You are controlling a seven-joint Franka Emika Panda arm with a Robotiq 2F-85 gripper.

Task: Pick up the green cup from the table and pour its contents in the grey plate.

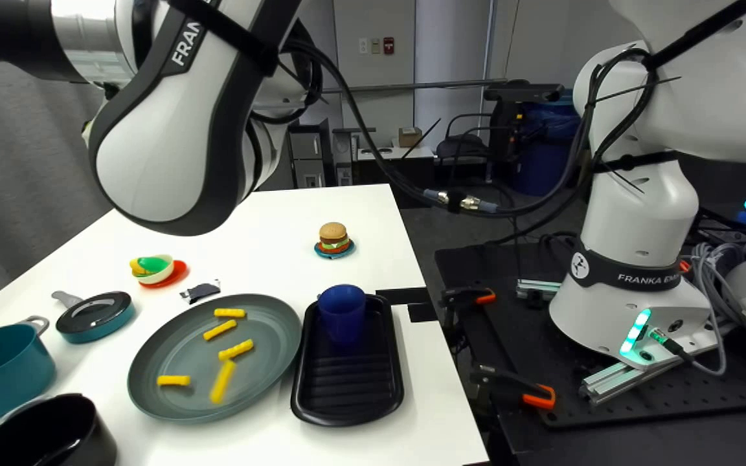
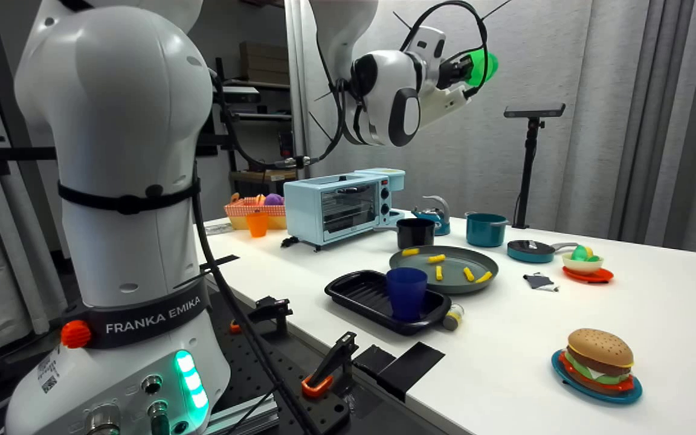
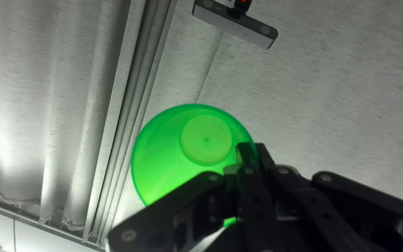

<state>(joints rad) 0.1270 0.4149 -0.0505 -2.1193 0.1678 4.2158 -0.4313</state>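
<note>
- Grey curtains (image 2: 577, 175) hang in folds beyond the white table (image 2: 656, 296) and take up most of the wrist view.
- The table holds a teal pot (image 2: 486, 232) and a toy hamburger (image 2: 597, 356); black strips (image 2: 417, 365) lie at one edge.
- The Franka Emika Panda arm (image 2: 130, 254) stands on a black perforated board (image 1: 638, 402) beside that edge and extends above the table.
- A light blue toaster oven (image 2: 348, 208) sits on the table near a black pot (image 2: 415, 234).
- The grey plate (image 1: 166, 343) lies flat on the tabletop, just beside the black ridged tray (image 1: 347, 395).
- The Robotiq gripper (image 3: 255, 154) is high above the table, its fingers clamped on the wall of the green cup (image 3: 159, 171).
- The blue cup (image 1: 342, 314) stands upright in the tray.
- The green cup is in the air, its open mouth showing in the wrist view.
- Five yellow finger-like pieces (image 2: 437, 258) show on the plate in both exterior views; in an exterior view one piece (image 1: 222, 382) is blurred.
</note>
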